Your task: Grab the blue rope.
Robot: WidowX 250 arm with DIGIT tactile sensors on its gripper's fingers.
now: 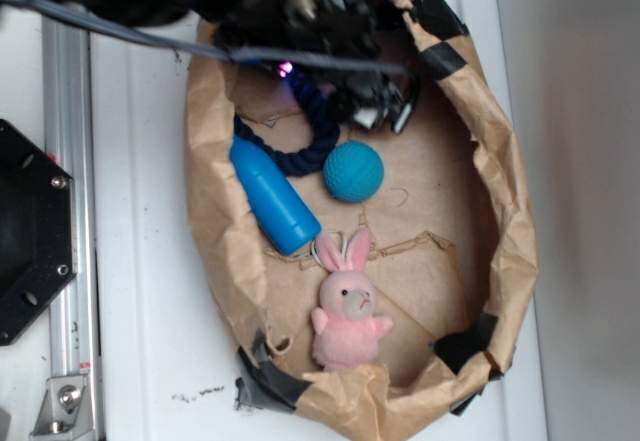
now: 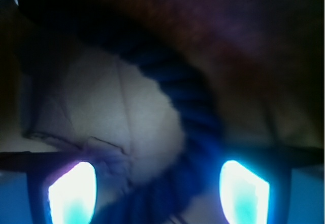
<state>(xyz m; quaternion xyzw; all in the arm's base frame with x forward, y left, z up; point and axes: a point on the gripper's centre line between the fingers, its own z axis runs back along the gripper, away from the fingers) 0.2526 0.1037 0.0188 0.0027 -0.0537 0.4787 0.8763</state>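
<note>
Gripper [image 1: 300,73] low over rope [image 1: 305,141] at tray's [image 1: 215,211] 11 o'clock. Wrist view: fingers [image 2: 71,193] spread, rope curving between them, not pinched. Bottle [image 1: 272,194] at rope's 7 o'clock, ball [image 1: 353,171] at 3.

The upper end of the blue rope [image 1: 300,121] is covered by the black arm [image 1: 290,6] in the exterior view, and the arm itself is cut off by the top edge. The fingers cannot be made out there, so their spacing cannot be told. In the wrist view everything is blurred and dim; two glowing shapes, perhaps the fingers [image 2: 72,193], are cropped by the bottom edge. The paper bag [image 1: 215,211] is partly hidden behind the arm.
</note>
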